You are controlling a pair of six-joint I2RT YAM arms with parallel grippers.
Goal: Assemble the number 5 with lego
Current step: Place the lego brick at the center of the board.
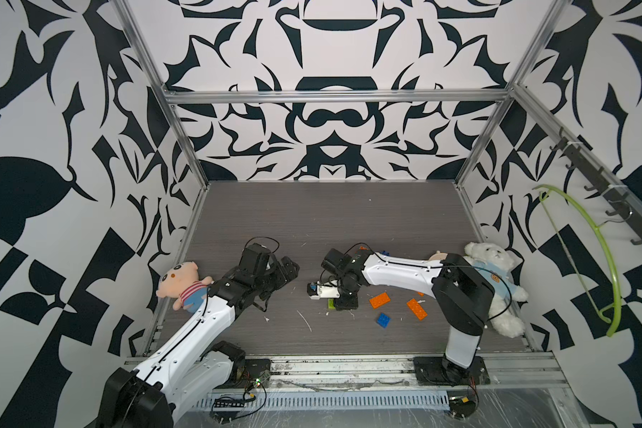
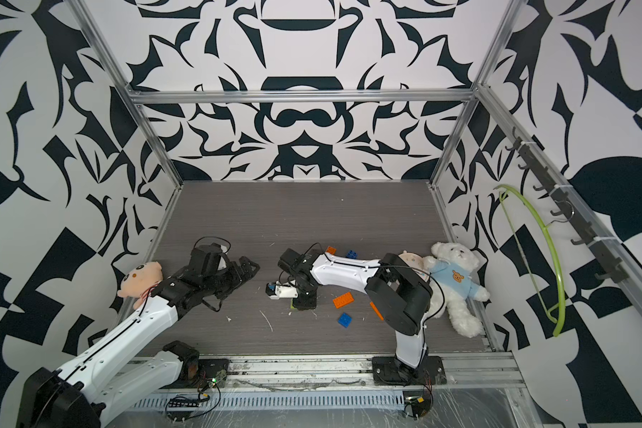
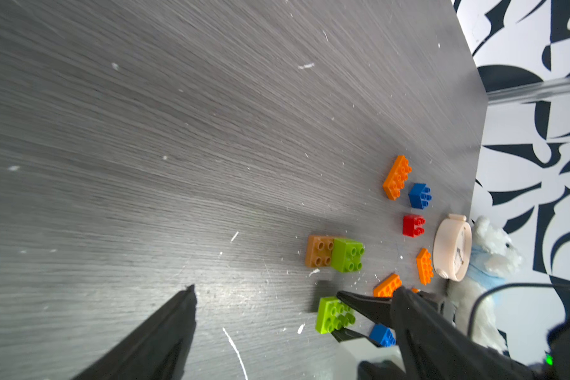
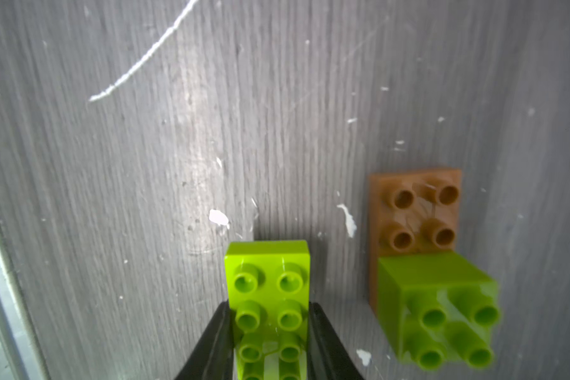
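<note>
Observed: the right gripper point(image 4: 269, 306) is clamped on a lime green oblong brick point(image 4: 267, 263), one finger on each long side toward its rear half, studs up. The brick sits low over the grey table point(image 1: 312, 215). Whether it touches the surface cannot be told.

Just beside it lies a brown plate point(image 4: 415, 210). A lime green square brick point(image 4: 438, 296) is stacked on one half, and four studs are bare on the other.

The left gripper point(image 1: 289, 269) hangs well apart, fingers spread wide and holding nothing.

Spare pieces are near the right arm: several orange oblongs point(image 1: 380, 299), two blue bricks point(image 1: 384, 319) and a red brick point(image 3: 413, 225).

Assessment: the step appears to be joining the held brick to the brown plate's free studs.

Recommendations:
- Keep the brick level and square to the plate.
- Line up the stud rows before descending, then press straight down.
- The grip sits behind the brick's middle, so the front end may tip. Press slowly.
- The plate is loose and may slide. Bracing it with the idle left gripper would help.
</note>
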